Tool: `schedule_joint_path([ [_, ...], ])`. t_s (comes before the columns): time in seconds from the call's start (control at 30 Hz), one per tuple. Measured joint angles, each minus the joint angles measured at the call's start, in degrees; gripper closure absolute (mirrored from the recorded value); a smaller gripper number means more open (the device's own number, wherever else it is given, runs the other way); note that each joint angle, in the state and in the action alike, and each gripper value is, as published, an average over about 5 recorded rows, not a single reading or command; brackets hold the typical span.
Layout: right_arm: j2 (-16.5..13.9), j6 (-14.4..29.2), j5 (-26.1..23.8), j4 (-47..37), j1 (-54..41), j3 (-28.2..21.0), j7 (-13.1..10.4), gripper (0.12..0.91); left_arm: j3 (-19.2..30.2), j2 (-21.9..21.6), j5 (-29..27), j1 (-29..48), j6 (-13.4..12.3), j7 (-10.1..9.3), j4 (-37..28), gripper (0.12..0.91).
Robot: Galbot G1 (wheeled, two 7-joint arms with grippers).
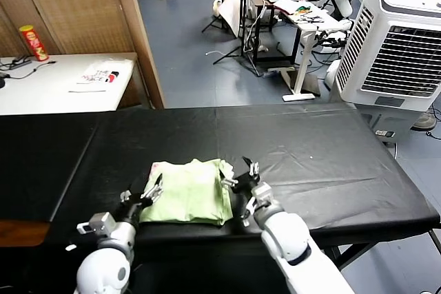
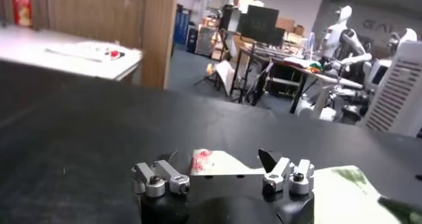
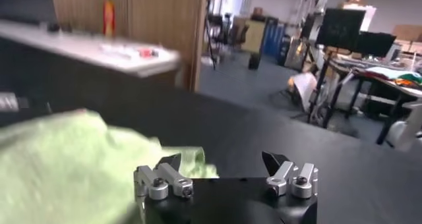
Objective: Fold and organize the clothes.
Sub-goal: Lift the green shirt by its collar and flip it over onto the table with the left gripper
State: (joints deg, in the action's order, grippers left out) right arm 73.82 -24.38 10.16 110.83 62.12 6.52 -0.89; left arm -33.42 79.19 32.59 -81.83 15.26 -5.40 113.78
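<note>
Pale green T-shirt [image 1: 189,192] lies as a folded bundle on the black table [image 1: 310,163], between left gripper [image 1: 146,194] and right gripper [image 1: 242,185] — both jaws apart, empty. Folding appears nearly complete; next move calls for tidying or withdrawal.

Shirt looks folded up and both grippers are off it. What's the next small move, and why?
Probably close the left gripper on the shirt's left edge and shift the bundle left, while the right gripper moves off to the right. The T-shirt lies as a compact folded bundle on the black table, with the left gripper and right gripper open at its two sides and holding nothing. Shifting it would tidy its place on the table.
</note>
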Motion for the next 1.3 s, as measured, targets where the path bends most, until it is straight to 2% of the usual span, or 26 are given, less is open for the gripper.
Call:
schedule_joint_path([
  [0.23,-1.15,0.99,4.9,3.83,2.32,2.9,0.63,0.227,-0.86,1.01,9.38,0.38,-4.04,0.15,-4.05,0.232],
  [0.4,-1.71,1.01,5.61,5.1,3.41,3.95,0.92,0.227,-0.98,1.83,11.64,0.29,-5.43,0.21,-5.71,0.233],
  [0.5,-1.73,1.01,5.72,5.46,3.79,4.25,0.96,0.227,-0.96,2.24,12.53,0.23,-5.57,0.23,-6.02,0.265],
  [0.6,-1.55,1.06,5.74,5.74,4.11,4.44,1.0,0.227,-0.95,2.57,13.27,0.23,-5.57,0.18,-6.11,0.385],
  [0.8,-1.1,1.24,5.59,6.2,4.87,5.17,0.98,0.227,-0.95,2.7,13.72,0.36,-4.98,-0.3,-5.89,0.717],
  [0.87,-0.9,1.28,5.14,6.38,5.19,5.52,0.91,0.227,-0.95,2.56,13.01,0.54,-4.66,-0.74,-5.56,0.83],
  [0.93,-0.69,1.23,4.2,6.56,5.57,5.92,0.77,0.227,-0.97,2.21,11.25,0.77,-4.4,-1.42,-5.09,0.882],
  [1.03,-0.43,0.9,2.05,6.68,6.31,6.64,0.43,0.227,-1.28,1.44,6.87,1.06,-4.05,-2.05,-4.35,0.884],
  [1.3,0.09,0.9,-3.63,6.18,8.37,8.89,-0.05,0.227,-4.13,-2.49,-6.37,1.48,-2.6,-1.98,-3.33,0.89],
])
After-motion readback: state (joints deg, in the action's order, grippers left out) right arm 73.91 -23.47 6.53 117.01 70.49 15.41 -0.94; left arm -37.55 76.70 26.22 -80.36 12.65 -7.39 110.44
